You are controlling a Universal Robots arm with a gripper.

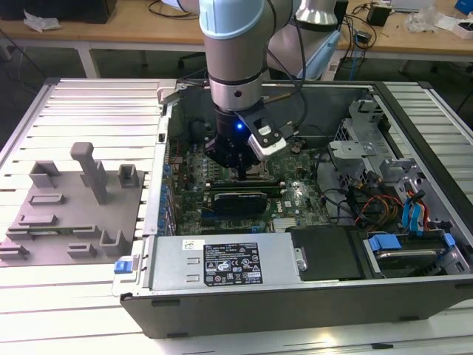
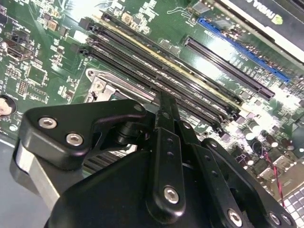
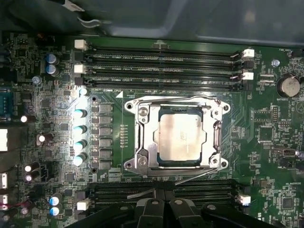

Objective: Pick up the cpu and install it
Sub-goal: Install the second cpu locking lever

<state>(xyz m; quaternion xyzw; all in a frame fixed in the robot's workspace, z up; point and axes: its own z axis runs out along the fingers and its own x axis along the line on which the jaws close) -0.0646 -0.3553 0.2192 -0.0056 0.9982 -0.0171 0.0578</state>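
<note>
The cpu, a pale silver square chip, lies flat inside the shiny metal-framed socket on the green motherboard. My gripper hangs just beside the socket, over the memory slots, with its black fingers pressed together and nothing between them. In the second wrist view the gripper points down at the board next to the socket's corner. In the exterior view the gripper is low inside the open computer case, close above the motherboard.
A grey tray with plastic blocks and posts lies on the slatted table at the exterior view's left. The case walls, a graphics card, the power supply and drive cables surround the board.
</note>
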